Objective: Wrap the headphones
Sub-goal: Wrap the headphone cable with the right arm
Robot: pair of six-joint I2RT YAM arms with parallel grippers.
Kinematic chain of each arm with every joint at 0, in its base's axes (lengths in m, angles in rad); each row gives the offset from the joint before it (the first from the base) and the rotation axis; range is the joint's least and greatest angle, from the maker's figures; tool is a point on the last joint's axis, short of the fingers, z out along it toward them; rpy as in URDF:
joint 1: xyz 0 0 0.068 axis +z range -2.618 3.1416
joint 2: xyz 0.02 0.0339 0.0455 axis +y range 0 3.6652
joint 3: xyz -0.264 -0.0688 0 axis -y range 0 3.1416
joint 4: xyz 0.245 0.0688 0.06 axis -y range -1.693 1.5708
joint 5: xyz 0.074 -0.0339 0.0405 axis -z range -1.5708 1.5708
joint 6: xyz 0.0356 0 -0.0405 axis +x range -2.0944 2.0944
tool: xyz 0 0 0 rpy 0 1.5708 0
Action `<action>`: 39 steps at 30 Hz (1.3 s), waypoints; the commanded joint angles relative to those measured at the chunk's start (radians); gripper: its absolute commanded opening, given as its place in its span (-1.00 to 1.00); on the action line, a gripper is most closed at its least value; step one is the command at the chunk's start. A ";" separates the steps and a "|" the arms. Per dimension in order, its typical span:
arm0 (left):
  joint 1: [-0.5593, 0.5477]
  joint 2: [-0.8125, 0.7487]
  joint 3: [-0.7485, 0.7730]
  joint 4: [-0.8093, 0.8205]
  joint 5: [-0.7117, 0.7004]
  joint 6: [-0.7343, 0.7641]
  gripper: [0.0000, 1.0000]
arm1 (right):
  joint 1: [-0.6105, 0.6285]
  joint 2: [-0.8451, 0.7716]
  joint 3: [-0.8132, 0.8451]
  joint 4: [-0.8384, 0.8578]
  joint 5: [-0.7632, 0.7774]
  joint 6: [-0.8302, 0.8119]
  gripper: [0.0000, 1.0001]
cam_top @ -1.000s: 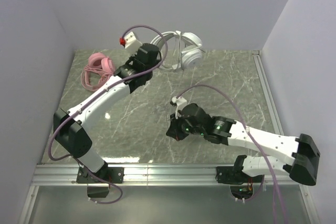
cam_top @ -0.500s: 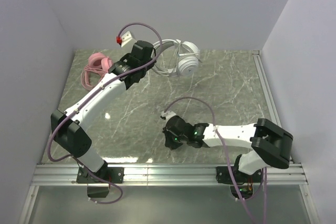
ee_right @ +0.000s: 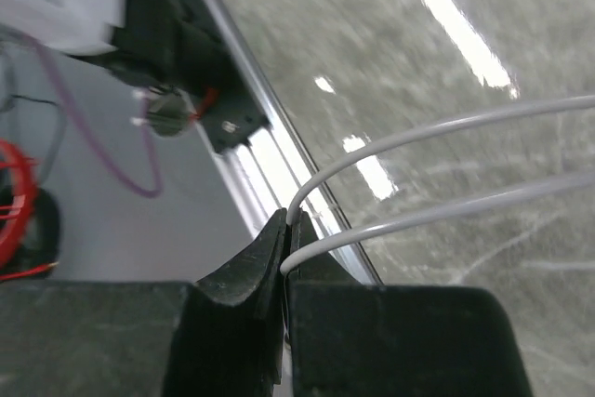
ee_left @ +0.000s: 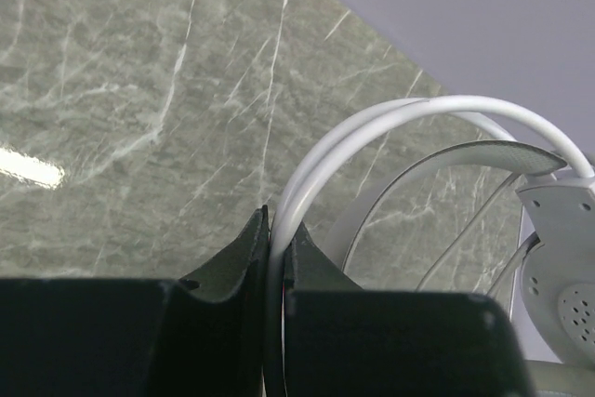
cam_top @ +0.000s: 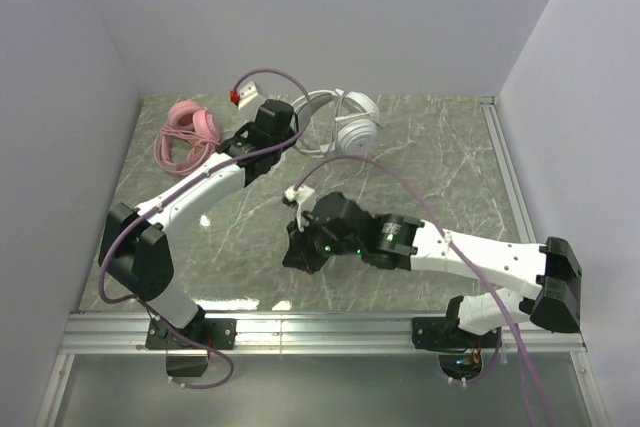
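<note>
Left end effector (ee_left: 276,230) is clamped on the white headset's cable at the back edge of the worktop (cam_top: 440,197), right end effector (ee_right: 284,234) pinches the cable (ee_right: 418,137) nearer the front, so the cable should run front-to-back between them.

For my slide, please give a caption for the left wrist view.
Left gripper shut on a doubled white cable, with the white headphones close behind.

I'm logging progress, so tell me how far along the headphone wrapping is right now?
Seemingly done: the pink headphones sit back left, cable gathered in loops. In hand: the left hand and right hand both pinch the white cable. Left: winding it onto the white headphones.
</note>
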 commanded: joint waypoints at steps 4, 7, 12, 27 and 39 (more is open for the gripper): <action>-0.011 -0.098 -0.125 0.355 -0.013 -0.101 -0.99 | -0.166 -0.069 0.106 0.000 -0.332 -0.058 -1.00; -0.028 -0.107 -0.177 0.395 -0.032 -0.106 -0.99 | -0.258 -0.074 0.122 0.047 -0.472 -0.025 -1.00; -0.050 -0.119 -0.260 0.495 -0.055 -0.092 -0.99 | -0.373 -0.080 0.115 0.175 -0.716 0.045 -1.00; -0.114 -0.043 -0.339 0.607 -0.141 -0.052 -1.00 | -0.573 -0.057 0.120 0.638 -1.039 0.478 -1.00; -0.157 -0.049 -0.450 0.757 -0.211 -0.044 -1.00 | -0.691 0.009 -0.013 1.137 -0.867 0.995 -1.00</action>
